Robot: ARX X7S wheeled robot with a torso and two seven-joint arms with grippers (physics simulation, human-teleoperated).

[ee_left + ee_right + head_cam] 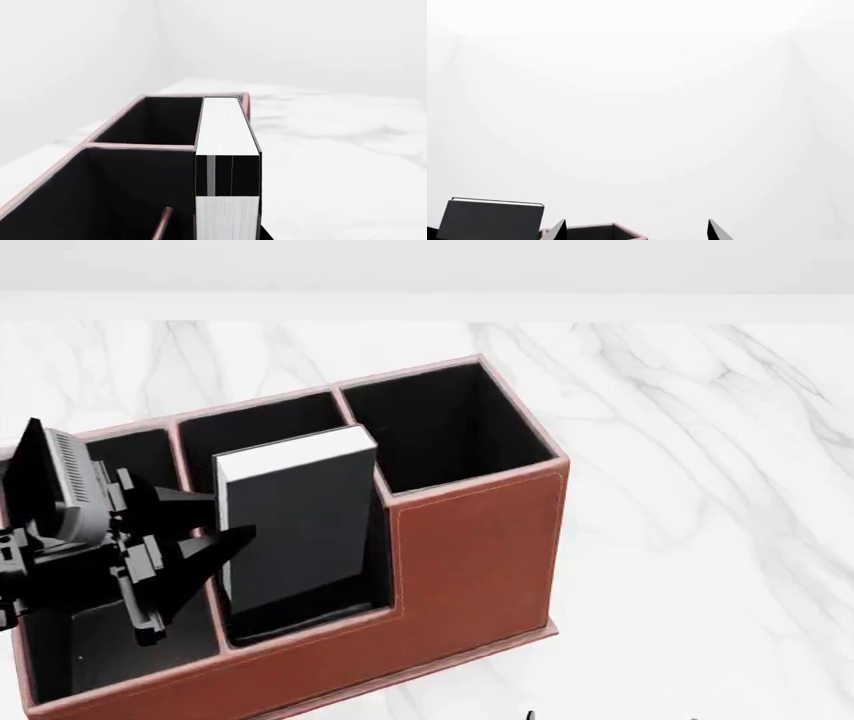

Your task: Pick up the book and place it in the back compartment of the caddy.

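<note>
Across the lower left of the head view: marble table (694, 440) carries the caddy (467, 560), reddish-brown, black lining, stepped front wall. Book (294, 530), black covers and white page edges, is held over the middle compartment, top edge above the wall. Left gripper (200, 525) at far left, holding the book between its fingers. Right gripper (636, 231) at the right wrist view's bottom edge, fingertips apart, holding nothing.

Leather, marble, matt black

Caddy (467, 550): stitched reddish leather look (matt black lining); book (300, 530): matt black cover, white paper edges; table (694, 440): smooth marble.
</note>
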